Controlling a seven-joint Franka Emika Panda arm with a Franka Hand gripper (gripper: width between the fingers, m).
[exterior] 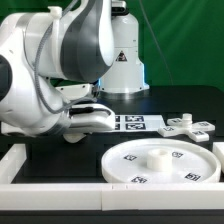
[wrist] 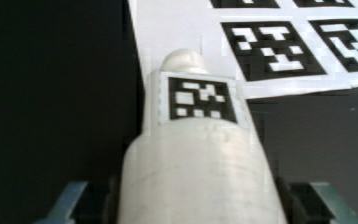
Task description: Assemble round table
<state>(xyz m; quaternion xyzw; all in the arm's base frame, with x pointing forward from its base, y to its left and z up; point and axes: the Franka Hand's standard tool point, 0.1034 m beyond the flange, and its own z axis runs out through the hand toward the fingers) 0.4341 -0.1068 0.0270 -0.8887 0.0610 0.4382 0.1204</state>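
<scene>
K: Round table disc (exterior: 160, 175) – where does it sit?
M: Flat on the black table (exterior: 65, 158), toward the exterior view's right, rim up, with the hub (exterior: 160, 153) standing in its centre. Square tags (exterior: 131, 155) show on its face.
K: And the foot (exterior: 186, 126)?
M: Cross-shaped, lying behind the disc and apart from it, just to the exterior view's right of the marker board (exterior: 135, 122).
K: The leg (wrist: 202, 150)?
M: On its side on the black table, filling the middle of the wrist view, one tag (wrist: 201, 100) facing up. Its rounded end points at the marker board, and the tip reaches the board's near edge in that view.
K: The gripper (wrist: 197, 200)?
M: Down over the leg, one finger on each side. The fingers (wrist: 314, 203) stand parted about as wide as the leg and sit very close to its flanks, possibly touching. The wrist view crops them, so the observer cannot tell whether they pinch it.
K: Does the exterior view help?
M: Little. The arm (exterior: 60, 50) fills the exterior view's left, and gripper and leg blur into one pale shape beside the marker board.
K: Anything else?
M: A white border rail (exterior: 50, 192) runs along the table's near edge in the exterior view, close to the disc
</scene>
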